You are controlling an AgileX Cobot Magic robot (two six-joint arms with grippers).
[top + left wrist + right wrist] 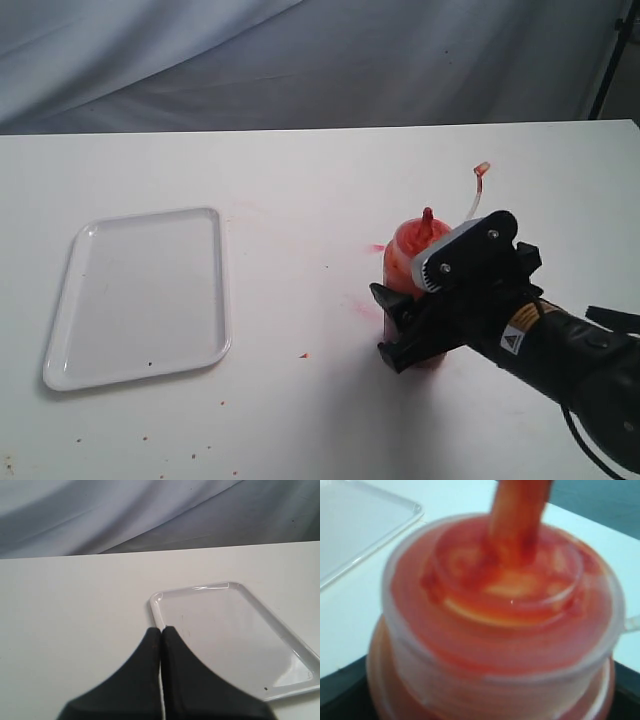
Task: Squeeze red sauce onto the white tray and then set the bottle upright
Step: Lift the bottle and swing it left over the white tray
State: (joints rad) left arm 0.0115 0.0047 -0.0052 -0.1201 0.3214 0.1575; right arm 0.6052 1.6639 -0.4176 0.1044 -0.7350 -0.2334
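Tipping is the likeliest fault from here: the bottle (408,255) is flanked low on its body by the right gripper (392,326), so a crooked lift or a glancing finger could be expected to topple it. Sauce (470,580) could also be spilled on the table (300,180) before the tray (140,300) is reached. The nozzle (428,216) is uncapped and the wall looks soft, so a hard squeeze in transit would cause it. No drop is seen on the tray, so the squeezing is judged not yet done.

In the exterior view the bottle is stood upright well to the right of the tray, among faint red smears (375,248). Its wall is translucent orange-red, its cap is wet with glossy sauce, and a clear tether (471,200) is curled up beside the nozzle. The right fingers are set on either side of it; whether they are pressing cannot be told. The left gripper (160,633), near a corner of the tray, is seen with fingers together.
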